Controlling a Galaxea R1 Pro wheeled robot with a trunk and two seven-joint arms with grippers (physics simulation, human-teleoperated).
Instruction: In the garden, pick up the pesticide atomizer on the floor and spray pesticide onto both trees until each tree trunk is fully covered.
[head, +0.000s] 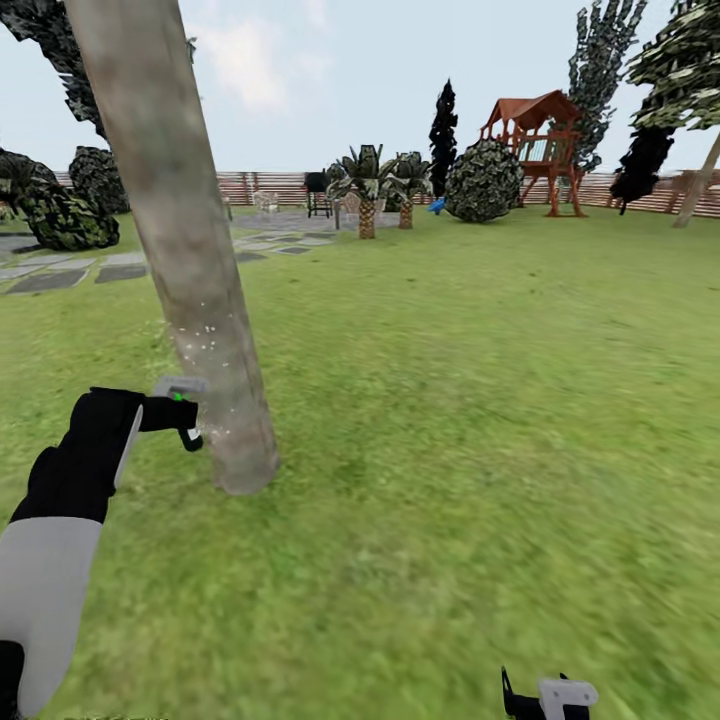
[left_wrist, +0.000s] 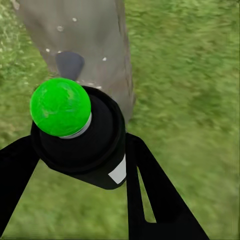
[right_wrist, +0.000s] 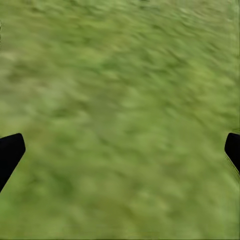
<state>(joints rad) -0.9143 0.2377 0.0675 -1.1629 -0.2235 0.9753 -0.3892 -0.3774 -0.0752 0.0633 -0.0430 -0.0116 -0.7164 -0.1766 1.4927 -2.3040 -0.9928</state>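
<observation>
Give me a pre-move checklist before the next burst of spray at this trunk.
1. Left gripper shut on the pesticide atomizer: ok.
2. Atomizer faces the tree trunk: ok.
3. Atomizer top dot shows green: ok.
4. Pesticide fully covers the trunk: not ok, white specks sit low down alone.
5. Far side of the trunk covered: cannot tell.
6. Right gripper open over the grass, away from the spray: ok.

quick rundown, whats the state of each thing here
small dark pesticide atomizer: gripped, its top dot green
left claw: shut on the atomizer
right claw: open, holding nothing, over grass
thick grey-brown mottled tree trunk: leaning, lower part dotted with white specks, upper part bare
</observation>
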